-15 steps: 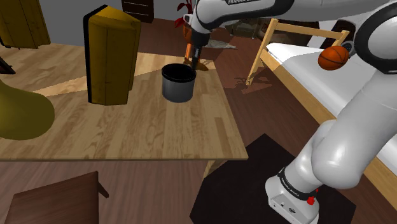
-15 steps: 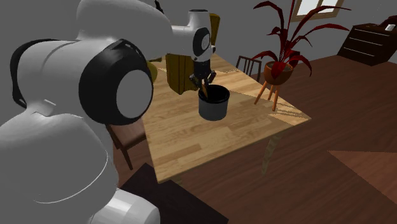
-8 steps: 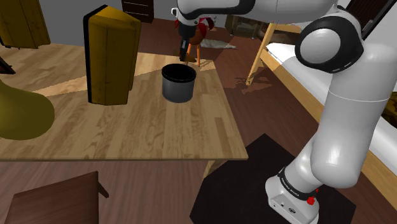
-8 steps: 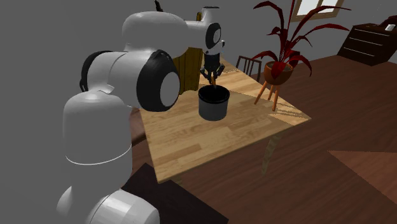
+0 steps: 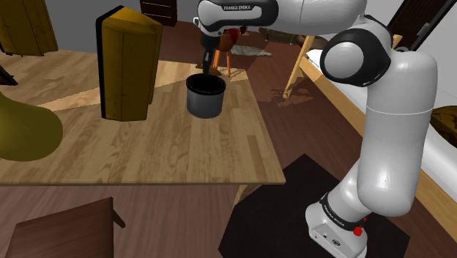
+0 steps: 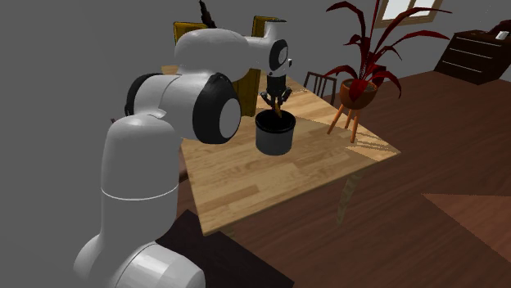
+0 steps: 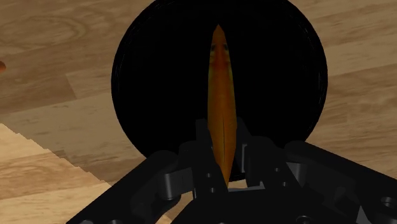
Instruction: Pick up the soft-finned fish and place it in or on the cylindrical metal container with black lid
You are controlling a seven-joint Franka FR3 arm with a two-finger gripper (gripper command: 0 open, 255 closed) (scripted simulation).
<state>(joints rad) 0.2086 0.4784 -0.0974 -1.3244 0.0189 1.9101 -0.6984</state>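
Across the shoulder view's middle and 9 o'clock side spreads a pale wooden table (image 5: 161, 146), on a dark wood floor. At 3 o'clock in that view the white arm (image 5: 395, 132) rises from its stand (image 5: 337, 227), which rests on a black mat (image 5: 293, 190) at 5 o'clock, and it bends over toward 12 o'clock. Behind the arm, toward 2 o'clock, lies a bed (image 5: 340, 66) with a light wooden frame. A tall yellow cabinet (image 5: 128, 62) stands upright on the table at 10 o'clock, well apart from the arm. In the second exterior view a red-leaved plant (image 6: 368, 49) in a pot on legs stands on the floor at 1 o'clock, past the table's far corner. The container (image 5: 205, 95), a dark cylinder, stands upright on the table just at 3 o'clock of the cabinet, near the table's far edge. The gripper (image 5: 209, 64) hangs straight down right above it, close over the rim in both exterior views. In the wrist view the black fingers (image 7: 202, 137) are clamped on the flat sides of the fish (image 7: 221, 83), a slim orange body held edge-on. The fish points away from the hand over the container's round black top. Whether it touches that top cannot be told.
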